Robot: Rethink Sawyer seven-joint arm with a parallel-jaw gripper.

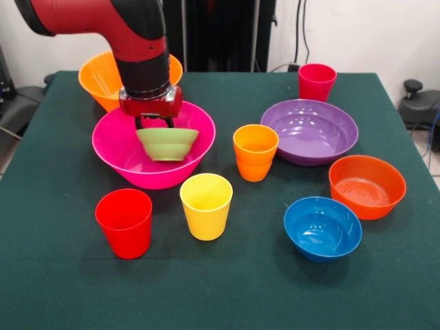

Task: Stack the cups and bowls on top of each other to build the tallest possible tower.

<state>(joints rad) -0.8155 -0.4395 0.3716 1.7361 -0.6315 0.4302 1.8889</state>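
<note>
My gripper (155,126) reaches down into the big hot-pink bowl (113,152) and is shut on the far rim of the small ribbed green bowl (168,144). The green bowl sits tilted inside the pink one; I cannot tell whether it touches the bottom. Behind the arm stands the big orange-yellow bowl (96,79). The wide purple bowl (309,130), the medium orange bowl (366,185) and the blue bowl (322,228) lie on the right. Four cups stand upright and apart: red (125,223), yellow (205,206), orange (255,152) and crimson-pink (316,82).
Everything rests on a dark green tablecloth (227,289). The red and black arm (137,41) comes down over the left half and hides part of the orange-yellow bowl. Black equipment stands off both side edges of the table.
</note>
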